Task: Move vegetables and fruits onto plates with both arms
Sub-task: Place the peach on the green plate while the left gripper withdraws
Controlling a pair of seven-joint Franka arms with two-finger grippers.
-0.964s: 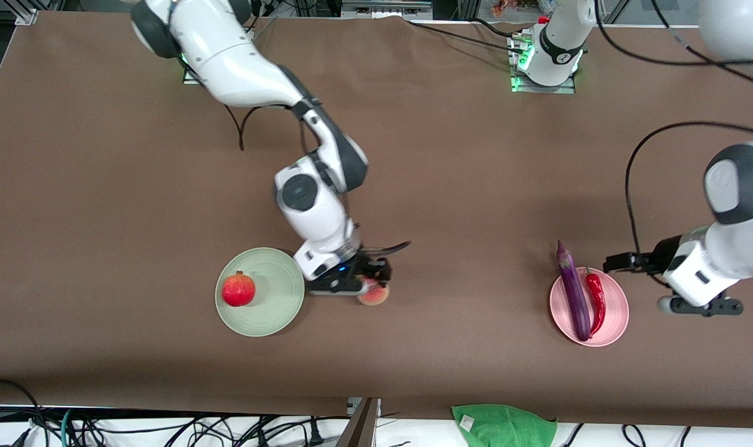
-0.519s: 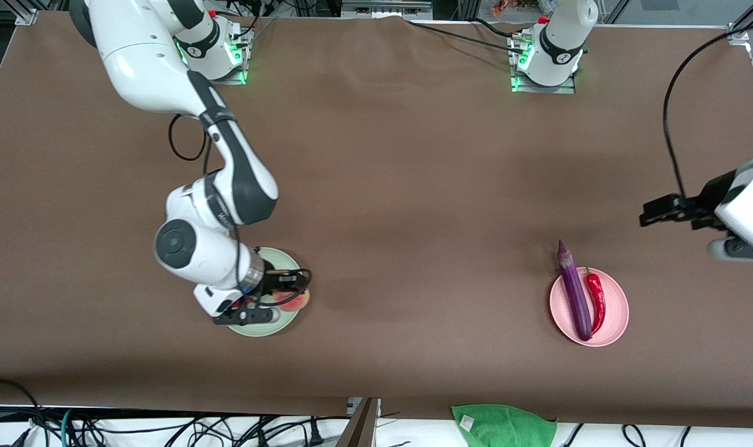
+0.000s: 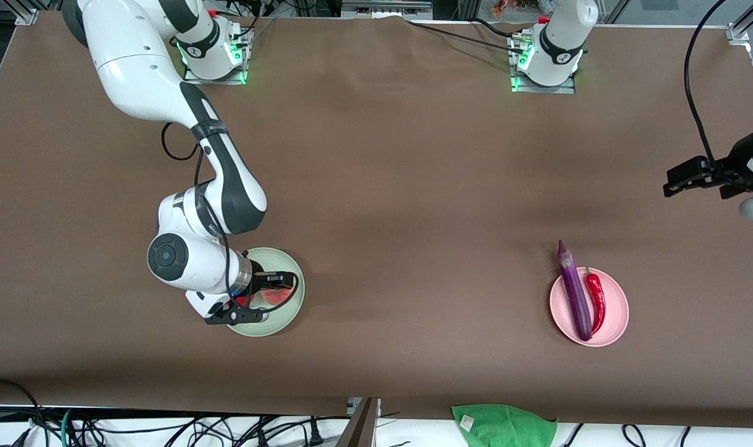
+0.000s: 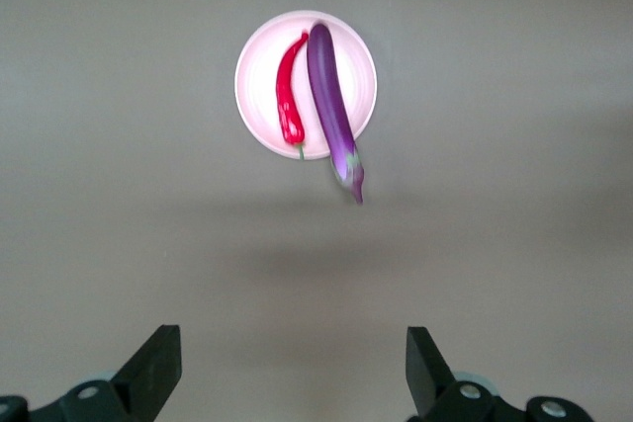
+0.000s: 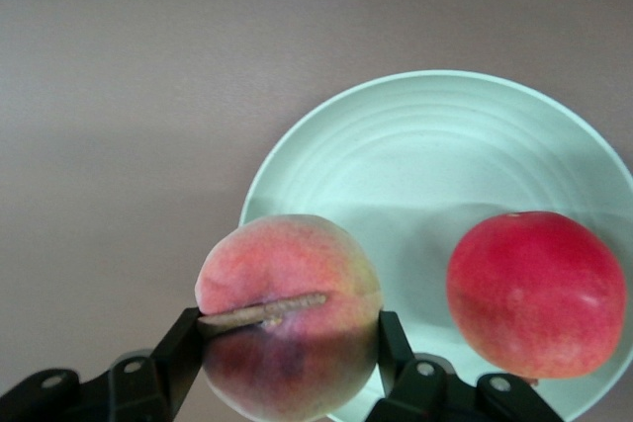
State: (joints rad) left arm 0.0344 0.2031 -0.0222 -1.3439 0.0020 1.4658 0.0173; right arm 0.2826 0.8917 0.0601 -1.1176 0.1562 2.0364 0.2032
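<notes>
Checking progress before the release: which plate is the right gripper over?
The green plate, with the pomegranate on it. The right gripper holds the peach over its rim. The pink plate holds eggplant and chili.

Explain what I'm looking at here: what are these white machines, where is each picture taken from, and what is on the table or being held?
These are two white robot arms bolted to a brown table, each ending in a black two-finger claw. The wide picture looks down from a high camera facing them; the two close-ups come from cameras on the arms' wrists.

The right claw is shut on a peach and holds it over the rim of a mint green plate, where a pomegranate already lies.

Toward the left arm's end of the table, a pink plate carries a purple eggplant, its cap sticking out over the rim, and a red chili pepper beside it. The left claw is open and empty, up in the air by that end of the table.
</notes>
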